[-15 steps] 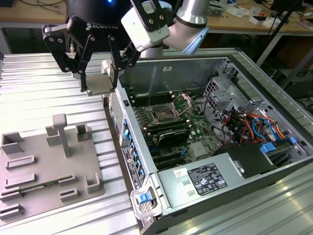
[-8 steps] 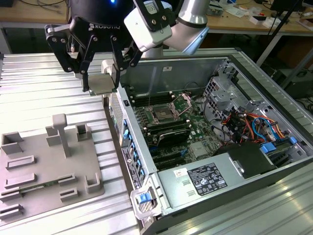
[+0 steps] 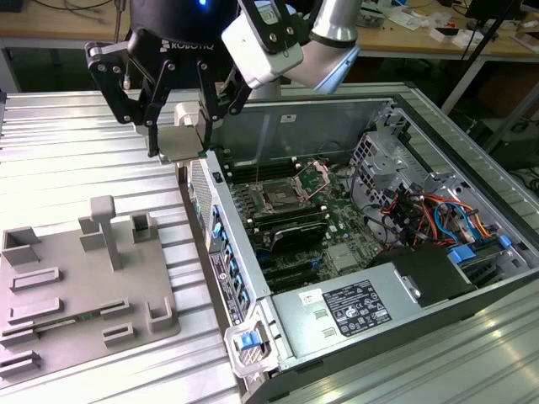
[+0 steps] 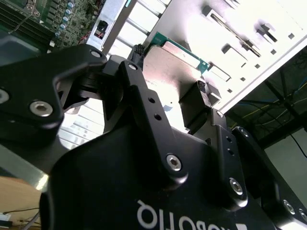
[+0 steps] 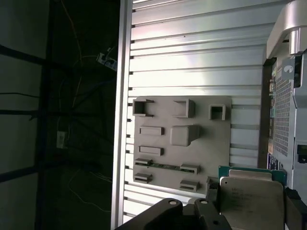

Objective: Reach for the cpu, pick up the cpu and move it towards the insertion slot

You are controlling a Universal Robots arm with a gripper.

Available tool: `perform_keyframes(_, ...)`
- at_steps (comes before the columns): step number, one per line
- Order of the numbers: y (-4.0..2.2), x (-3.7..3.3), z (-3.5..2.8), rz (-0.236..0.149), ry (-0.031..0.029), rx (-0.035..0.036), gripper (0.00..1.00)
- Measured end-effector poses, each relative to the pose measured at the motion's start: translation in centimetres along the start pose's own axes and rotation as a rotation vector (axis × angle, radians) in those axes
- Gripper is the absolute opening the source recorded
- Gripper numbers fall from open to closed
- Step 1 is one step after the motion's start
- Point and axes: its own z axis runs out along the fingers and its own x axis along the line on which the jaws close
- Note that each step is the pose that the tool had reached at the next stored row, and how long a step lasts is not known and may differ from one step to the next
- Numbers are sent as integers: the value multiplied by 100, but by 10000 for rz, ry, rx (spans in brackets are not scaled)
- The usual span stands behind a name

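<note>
The gripper [image 3: 178, 126] has its fingers [image 4: 197, 103] clamped on opposite edges of the cpu [image 4: 168, 67], a flat square chip with a silvery-grey metal plate and a thin green rim. The cpu hangs in the air above the computer case's [image 3: 472, 282] side wall, between the grey fixture tray [image 3: 76, 278] and the insertion slot [image 3: 278, 199].

White lettering stands on the black body of the gripper [image 3: 178, 139], in the exterior view and, upside down, in the second wrist view. The power supply [image 3: 370, 295] carries a black label and a small white sticker, too fine to read. Faint engraving marks the cpu [image 5: 252, 201] top, illegible.
</note>
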Motion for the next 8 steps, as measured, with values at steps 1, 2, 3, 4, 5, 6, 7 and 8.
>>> perform_keyframes(1,-1,-9,0,0,0,0,55)
perform_keyframes(2,-1,-16,-1,-1,0,0,55)
perform_keyframes(3,-2,-21,-1,0,0,0,55)
perform_keyframes(4,-2,-26,-1,0,0,0,55)
perform_keyframes(5,-2,-31,-1,1,0,0,55)
perform_keyframes(6,-3,-43,-2,0,0,0,55)
perform_keyframes(7,-4,-50,-2,0,0,0,55)
perform_keyframes(8,-4,-58,-2,0,-1,-1,55)
